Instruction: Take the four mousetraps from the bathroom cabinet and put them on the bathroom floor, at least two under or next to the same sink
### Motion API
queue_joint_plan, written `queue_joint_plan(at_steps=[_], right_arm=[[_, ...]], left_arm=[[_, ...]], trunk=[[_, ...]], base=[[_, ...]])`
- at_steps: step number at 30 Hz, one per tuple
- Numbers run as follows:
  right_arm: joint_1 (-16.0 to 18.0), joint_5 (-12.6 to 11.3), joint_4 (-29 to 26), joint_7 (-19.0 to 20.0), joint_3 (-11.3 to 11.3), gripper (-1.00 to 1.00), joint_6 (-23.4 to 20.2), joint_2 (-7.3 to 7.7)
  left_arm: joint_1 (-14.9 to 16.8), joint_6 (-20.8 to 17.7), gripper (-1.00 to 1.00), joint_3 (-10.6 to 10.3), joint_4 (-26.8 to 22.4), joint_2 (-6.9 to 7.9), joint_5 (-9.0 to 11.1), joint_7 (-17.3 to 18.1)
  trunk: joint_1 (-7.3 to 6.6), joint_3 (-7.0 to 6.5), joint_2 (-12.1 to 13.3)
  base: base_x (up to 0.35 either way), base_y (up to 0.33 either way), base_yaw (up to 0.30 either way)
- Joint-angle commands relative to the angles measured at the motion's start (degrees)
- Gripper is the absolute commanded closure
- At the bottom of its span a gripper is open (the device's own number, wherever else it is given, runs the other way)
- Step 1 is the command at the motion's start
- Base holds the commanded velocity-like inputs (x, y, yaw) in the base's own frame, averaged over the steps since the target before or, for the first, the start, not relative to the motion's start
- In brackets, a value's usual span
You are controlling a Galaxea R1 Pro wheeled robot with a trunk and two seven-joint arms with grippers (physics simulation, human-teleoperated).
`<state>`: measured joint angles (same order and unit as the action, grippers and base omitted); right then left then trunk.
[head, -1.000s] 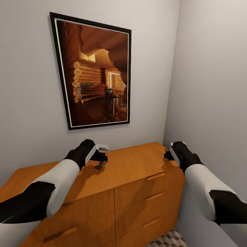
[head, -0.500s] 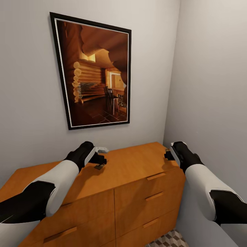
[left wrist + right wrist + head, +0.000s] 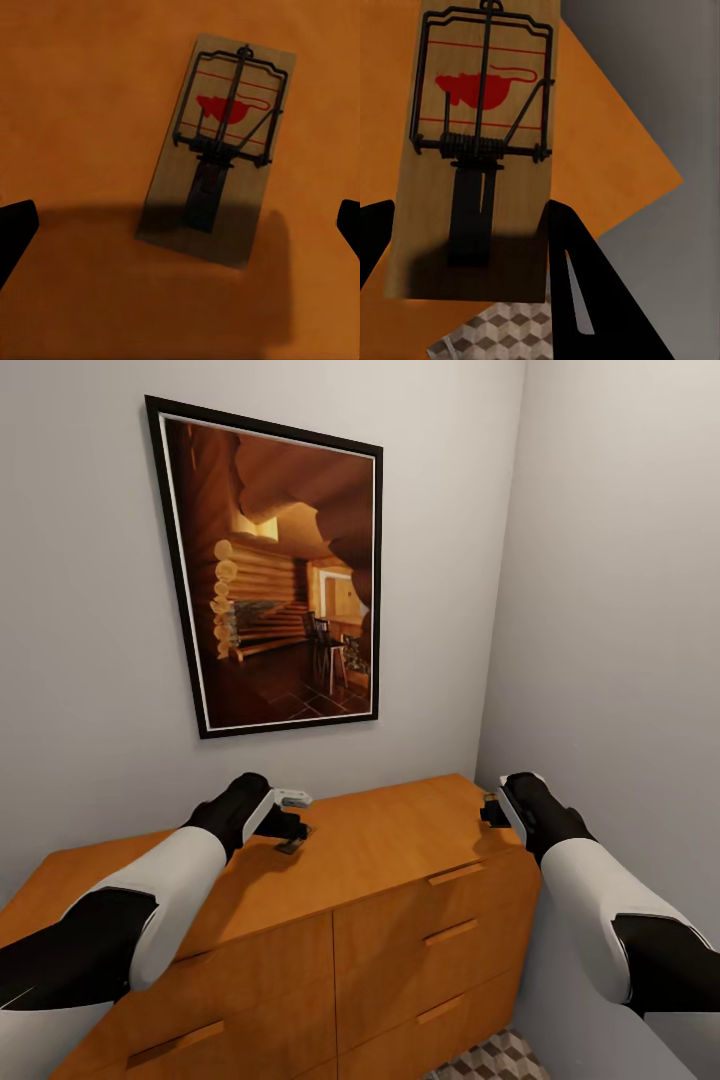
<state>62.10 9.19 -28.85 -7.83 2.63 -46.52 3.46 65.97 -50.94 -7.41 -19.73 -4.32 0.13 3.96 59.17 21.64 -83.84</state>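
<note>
The left gripper [image 3: 290, 822] hangs spread over a mousetrap [image 3: 217, 150] lying flat on the cabinet [image 3: 400, 840] top near its back edge. The right gripper [image 3: 490, 812] pinches a second mousetrap [image 3: 480, 150] at the cabinet's right edge, above the patterned bathroom floor [image 3: 499, 330].

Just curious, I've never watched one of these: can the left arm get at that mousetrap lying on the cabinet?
Probably yes. The left end effector hangs right above the mousetrap, fingers wide on either side, with bare cabinet top around it.
</note>
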Motion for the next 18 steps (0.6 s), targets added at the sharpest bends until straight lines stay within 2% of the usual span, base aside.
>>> queue_joint_plan(at_steps=[1, 18], right_arm=[[0.03, 0.4, -0.07, 0.25, 0.27, 1.0, -0.22, -0.04], [0.03, 0.42, -0.07, 0.21, 0.27, 1.0, -0.15, 0.01]], left_arm=[[0.02, -0.21, -1.0, -0.4, -0.08, 0.08, -0.01, 0.26], [0.04, -0.29, -1.0, -0.54, -0.75, -0.15, -0.07, 0.18]], trunk=[[0.0, 0.07, -0.04], [0.0, 0.07, -0.04]], base=[[0.0, 0.0, 0.0], [0.0, 0.0, 0.0]])
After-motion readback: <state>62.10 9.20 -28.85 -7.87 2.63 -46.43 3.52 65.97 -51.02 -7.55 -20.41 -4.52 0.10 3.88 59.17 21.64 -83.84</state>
